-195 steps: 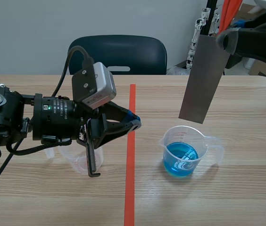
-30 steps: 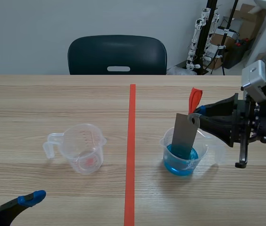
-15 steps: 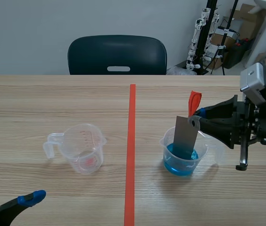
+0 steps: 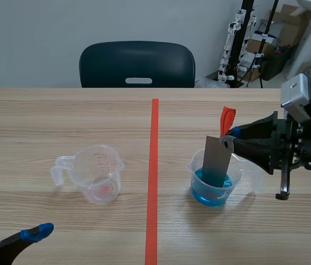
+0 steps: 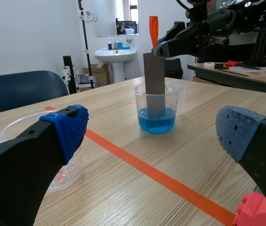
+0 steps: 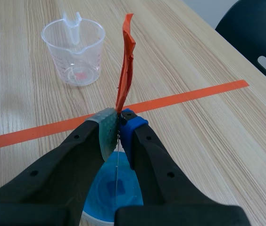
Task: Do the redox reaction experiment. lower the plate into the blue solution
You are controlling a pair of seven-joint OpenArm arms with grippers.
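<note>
A clear measuring cup (image 4: 215, 186) stands on the wooden table (image 4: 62, 116), at 3 o'clock from the orange-red tape line (image 4: 153, 165). It holds blue solution (image 4: 210, 194) to about half its height. The grey metal plate (image 4: 217, 160) stands in this cup with its lower end in the liquid, its top leaning toward 1 o'clock. An orange-red tab (image 4: 227, 118) sticks up from its upper edge.

At 9 o'clock across the tape sits a second measuring cup (image 4: 97, 174), empty but for a faint reddish tint at the bottom, its handle toward 9 o'clock.

The right gripper (image 4: 234, 134) comes in from 3 o'clock, its jaws pinched narrow on the plate's top edge beside the tab. The left gripper (image 5: 154, 131) is low at 7 o'clock, jaws wide apart, holding and touching nothing.
</note>
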